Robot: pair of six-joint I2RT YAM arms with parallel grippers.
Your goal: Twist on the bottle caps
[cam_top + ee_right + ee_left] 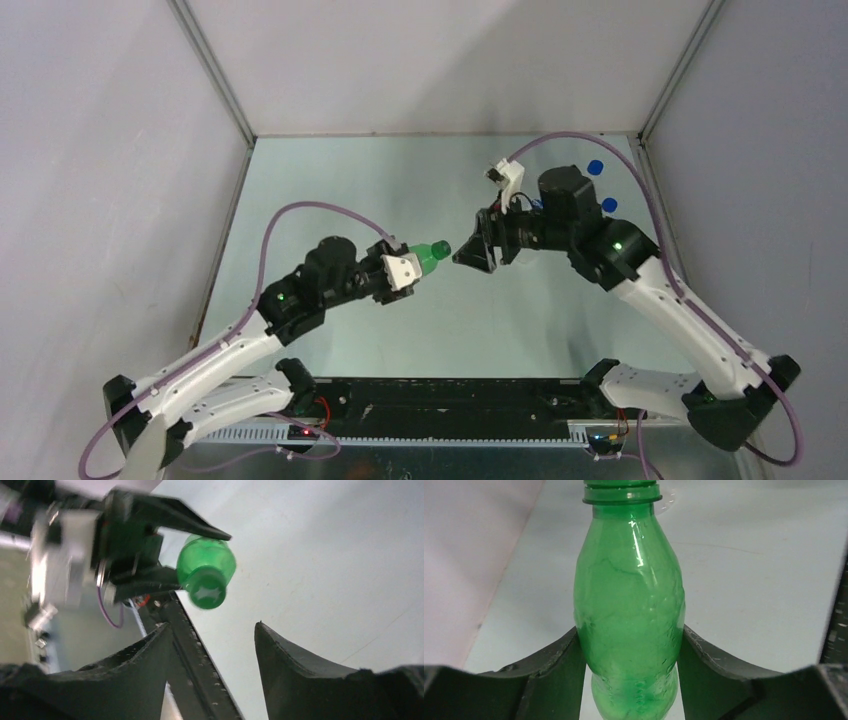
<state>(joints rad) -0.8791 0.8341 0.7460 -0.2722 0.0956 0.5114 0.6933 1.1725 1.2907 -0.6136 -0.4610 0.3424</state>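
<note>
TOP VIEW
- Green bottle [433, 253]: one, held off the table [330, 180], roughly level, neck pointing at the right arm.
- Left gripper [412, 265]: clamped on the bottle's body.
- Right gripper [472, 252]: just beside the bottle's mouth, facing it, with a small gap between them.
- Blue caps [596, 168] [609, 205]: two, well apart from the bottle, beyond the right arm.
- Bottle caps for the task: a green one, on the bottle's neck.
- Second bottle: none in view.

LEFT WRIST VIEW
- Jaws: pressed against both flanks of the bottle's lower body.
- Neck ring: at the top edge. The mouth is cut off, so I cannot tell here whether it is capped.

RIGHT WRIST VIEW
- Jaws: spread wide, nothing between them.
- Bottle mouth: ahead of and above the gap. It is blurred, with a pale centre, and looks capped.

JUDGEMENT
- Step in hand: the bottle is being presented for capping.
- Next move: the empty right gripper needs to grip the cap on the neck and turn it tight.
</note>
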